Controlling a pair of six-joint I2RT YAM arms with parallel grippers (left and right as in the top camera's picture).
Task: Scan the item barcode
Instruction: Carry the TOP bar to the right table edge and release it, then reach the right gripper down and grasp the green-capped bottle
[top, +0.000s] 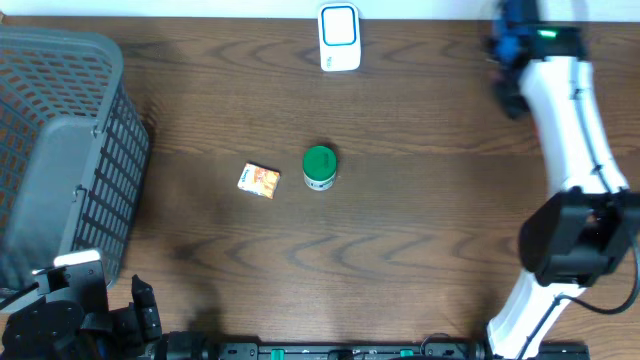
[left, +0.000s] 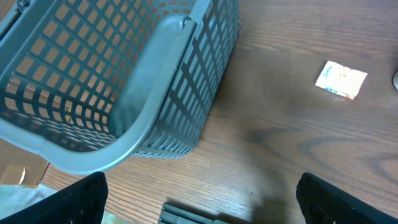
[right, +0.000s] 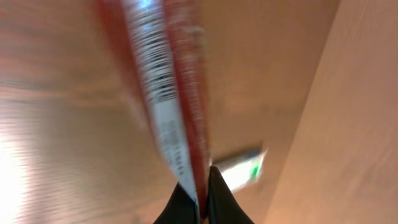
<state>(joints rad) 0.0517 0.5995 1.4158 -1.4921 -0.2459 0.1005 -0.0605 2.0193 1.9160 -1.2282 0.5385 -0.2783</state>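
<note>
Pinching a thin red packet (right: 186, 93) by its near end, my right jaws are shut tight on it, the black fingertips (right: 225, 208) pressed against both faces. The packet is flat and glossy, seen almost edge-on, its long axis running straight out ahead of the jaws; a white strip with a barcode (right: 155, 68) runs lengthwise along its left face. The view is blurred, so finer print is unreadable. My left jaws stand spread wide above the brown wood-grain worktop (left: 292, 143), gripping nothing; a grey plastic lattice basket (left: 168, 74) sits ahead and left of them, a small pale packet (left: 341, 80) ahead and right.
</note>
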